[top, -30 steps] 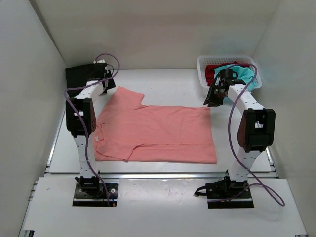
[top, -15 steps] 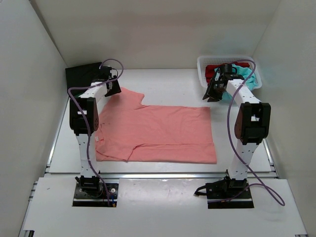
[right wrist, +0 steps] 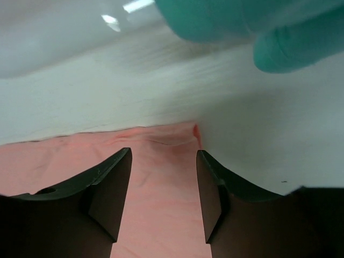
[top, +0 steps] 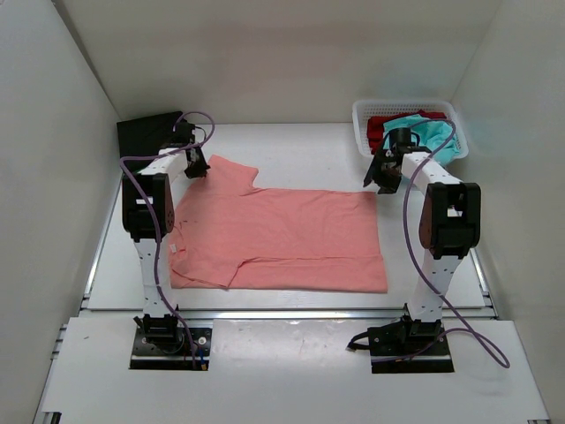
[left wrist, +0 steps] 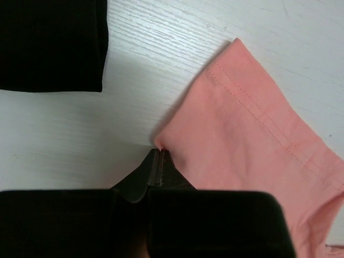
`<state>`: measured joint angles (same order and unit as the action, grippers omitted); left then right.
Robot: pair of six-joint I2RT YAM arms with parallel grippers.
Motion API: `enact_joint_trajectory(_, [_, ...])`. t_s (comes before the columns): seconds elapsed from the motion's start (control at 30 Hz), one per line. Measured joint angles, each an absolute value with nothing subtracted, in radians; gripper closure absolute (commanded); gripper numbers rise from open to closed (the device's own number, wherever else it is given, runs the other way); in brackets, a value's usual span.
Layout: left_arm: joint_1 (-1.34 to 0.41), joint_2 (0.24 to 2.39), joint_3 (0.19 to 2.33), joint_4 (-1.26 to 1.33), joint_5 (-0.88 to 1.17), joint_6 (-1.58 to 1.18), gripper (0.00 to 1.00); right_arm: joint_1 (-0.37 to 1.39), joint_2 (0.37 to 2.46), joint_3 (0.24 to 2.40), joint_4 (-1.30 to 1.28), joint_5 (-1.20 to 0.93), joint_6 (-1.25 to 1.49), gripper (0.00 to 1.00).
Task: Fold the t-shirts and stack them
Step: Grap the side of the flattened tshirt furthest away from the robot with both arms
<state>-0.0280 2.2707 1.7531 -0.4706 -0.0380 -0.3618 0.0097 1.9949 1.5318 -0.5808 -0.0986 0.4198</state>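
Note:
A salmon-pink t-shirt lies spread flat in the middle of the table. My left gripper is at its far left sleeve. In the left wrist view the gripper is shut, pinching the sleeve's corner at the fingertips. My right gripper hovers over the shirt's far right corner. In the right wrist view that gripper stands open, with pink cloth below the gap and nothing between the fingers. A black t-shirt lies folded at the far left. Red and teal t-shirts fill the basket.
The white mesh basket stands at the far right corner, just behind my right gripper. The teal cloth hangs over its rim. The black t-shirt lies close beside the left gripper. White walls close in the table on three sides.
The left gripper moved onto the sleeve corner and shut on it. The right gripper came from the basket side down over the shirt's far right corner and opened wider.

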Motion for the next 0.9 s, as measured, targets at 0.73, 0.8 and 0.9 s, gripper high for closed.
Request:
enact_joint_trajectory(0.73, [0.029, 2.232, 1.691, -0.422, 0.105, -0.440, 1.00, 0.013, 2.107, 1.544, -0.498, -0.076, 0.415, 1.00])
enact_joint_trajectory(0.8, [0.038, 2.220, 1.690, -0.418, 0.117, -0.447, 1.00, 0.013, 2.106, 1.544, -0.497, -0.080, 0.414, 1.00])
enact_joint_trajectory(0.9, [0.046, 2.194, 1.681, -0.411, 0.126, -0.455, 1.00, 0.013, 2.100, 1.544, -0.497, -0.087, 0.413, 1.00])
